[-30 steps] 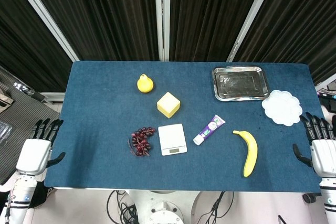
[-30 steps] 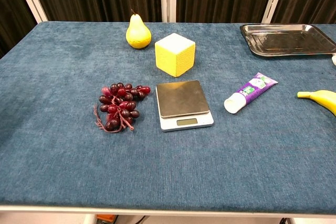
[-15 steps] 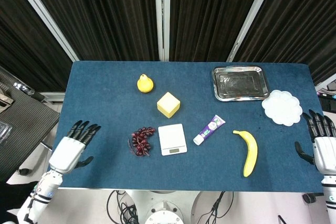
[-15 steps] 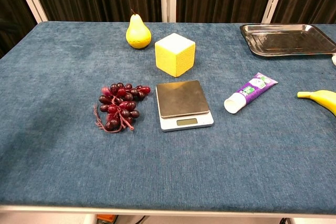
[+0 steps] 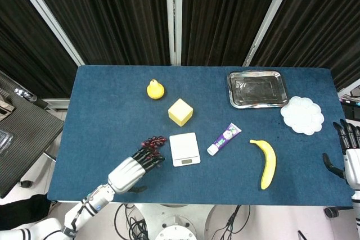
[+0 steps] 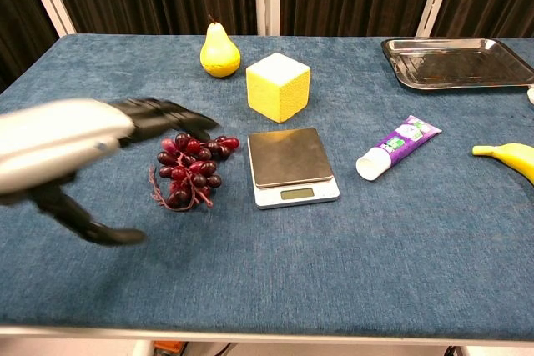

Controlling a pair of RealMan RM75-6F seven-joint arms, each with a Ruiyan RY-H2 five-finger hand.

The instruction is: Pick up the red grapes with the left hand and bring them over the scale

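The red grapes (image 6: 193, 169) lie in a dark bunch on the blue cloth, just left of the white scale (image 6: 290, 166) with its steel plate. In the head view only the top of the grapes (image 5: 153, 140) shows beside the scale (image 5: 185, 149). My left hand (image 5: 135, 168) hovers over the bunch with its fingers stretched out and apart, holding nothing; in the chest view the left hand (image 6: 79, 152) reaches in from the left, its black fingers (image 6: 163, 115) above the grapes. My right hand (image 5: 350, 158) stays open off the table's right edge.
A yellow pear (image 6: 219, 52) and a yellow cube (image 6: 278, 86) stand behind the scale. A purple tube (image 6: 396, 147) and a banana (image 5: 267, 162) lie to its right. A steel tray (image 5: 257, 89) and white plate (image 5: 302, 114) sit at the far right.
My left hand has swept in from the table's left edge to just over the grapes. My right hand has drifted a little further right. The objects have not moved.
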